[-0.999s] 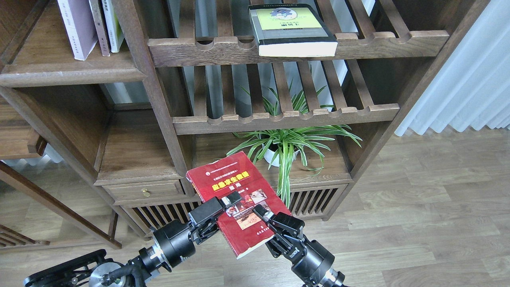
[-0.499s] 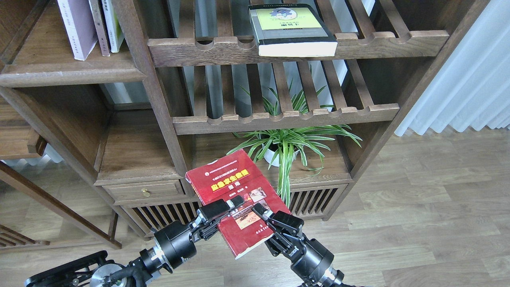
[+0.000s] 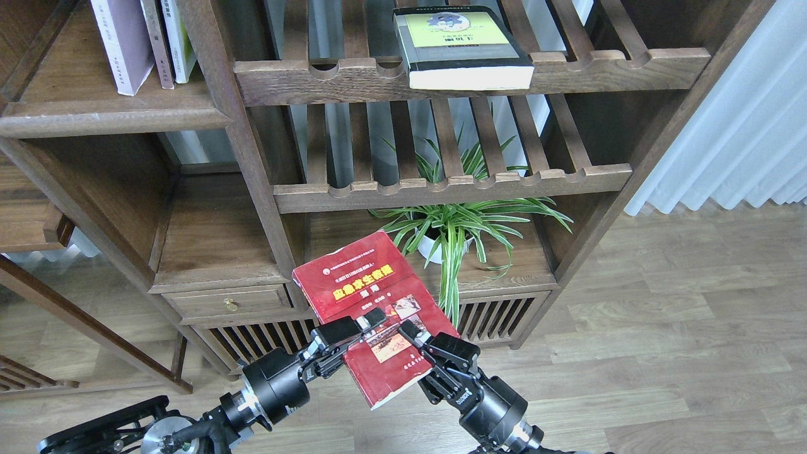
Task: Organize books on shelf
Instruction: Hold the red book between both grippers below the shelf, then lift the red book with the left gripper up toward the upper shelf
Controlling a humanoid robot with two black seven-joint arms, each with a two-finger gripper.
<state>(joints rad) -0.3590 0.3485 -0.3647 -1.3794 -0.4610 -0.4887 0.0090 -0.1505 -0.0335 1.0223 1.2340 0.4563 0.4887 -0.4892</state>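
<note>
Dark wooden bookcase on plank flooring, pale curtain at 3 o'clock. Red paperback [image 3: 369, 312]: held tilted at 6 o'clock, in front of the bookcase, cover up. Left hand [image 3: 356, 331] clamps its left edge; right hand [image 3: 419, 340] is letting go of its lower right edge. Black book [image 3: 463, 47]: flat on the slatted rack at 12 o'clock. Lavender-white paperback [image 3: 123, 44]: standing on the shelf [image 3: 113, 113] at 10 o'clock, beside two thin books [image 3: 167, 41]. Potted plant [image 3: 454, 230]: at centre, behind the red paperback.

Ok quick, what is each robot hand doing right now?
Left gripper: closed on the red book.
Right gripper: letting go of the same red book.
</note>
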